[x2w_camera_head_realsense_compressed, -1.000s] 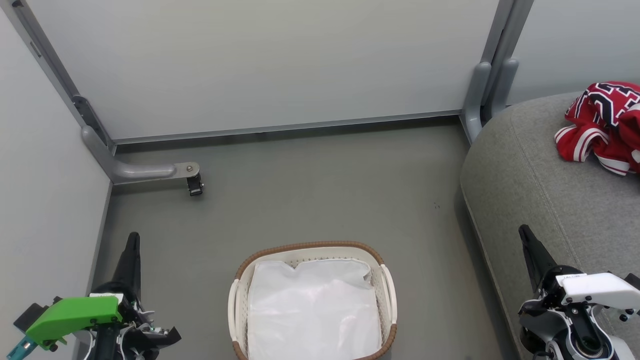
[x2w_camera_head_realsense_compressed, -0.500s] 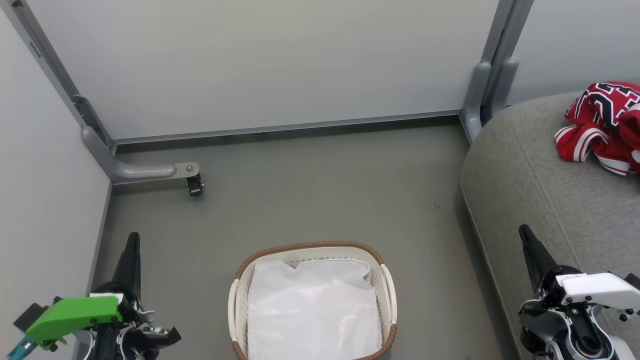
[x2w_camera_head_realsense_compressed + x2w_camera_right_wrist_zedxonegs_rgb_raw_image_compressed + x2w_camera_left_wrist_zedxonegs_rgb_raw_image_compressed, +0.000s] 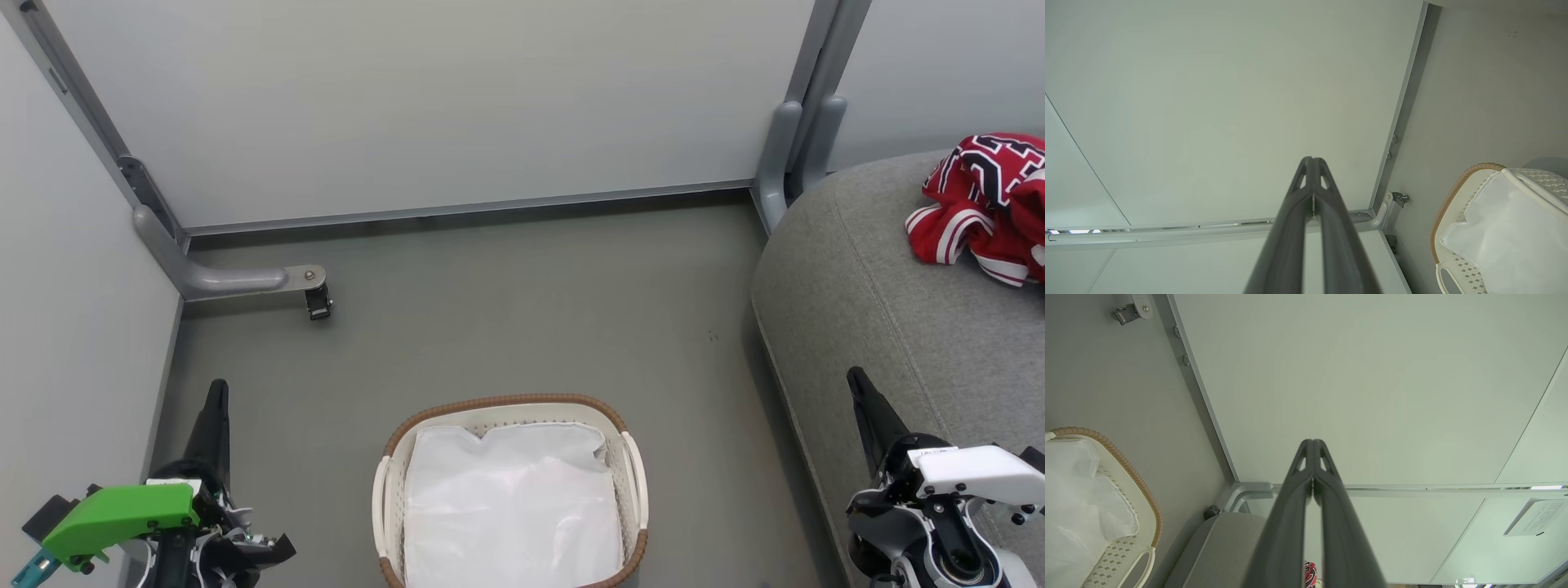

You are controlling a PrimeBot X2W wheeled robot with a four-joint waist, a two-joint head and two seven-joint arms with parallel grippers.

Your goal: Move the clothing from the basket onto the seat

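While parked low in the head view, left gripper (image 3: pixel 216 388) at lower left and right gripper (image 3: pixel 853 376) at lower right, both pressed tip to tip on nothing, as confirmed along the fingers in each wrist view. At the upper right edge of the frame, the clothing (image 3: pixel 976 208), heaped red and white on the seat (image 3: pixel 882 327) and partly cropped by the border. At bottom centre, the basket (image 3: pixel 506 401), holding just its white liner (image 3: pixel 510 506); probably nothing red beneath, though hard to rule out under those folds. Judged done, or very nearly.

Risks from here:
- Reaching into the basket again and pinching the liner by mistake, given its loose wrinkled top, then dragging the light basket along.
- Swinging the right arm up past the seat's rounded edge, snagging the heap and pulling a garment down to the floor (image 3: pixel 531 310).
- Miscounting garments, with the pile cut off at the frame edge.

Against the earlier head frames: no change. Same gripper positions, same basket, same heap, same camera framing.
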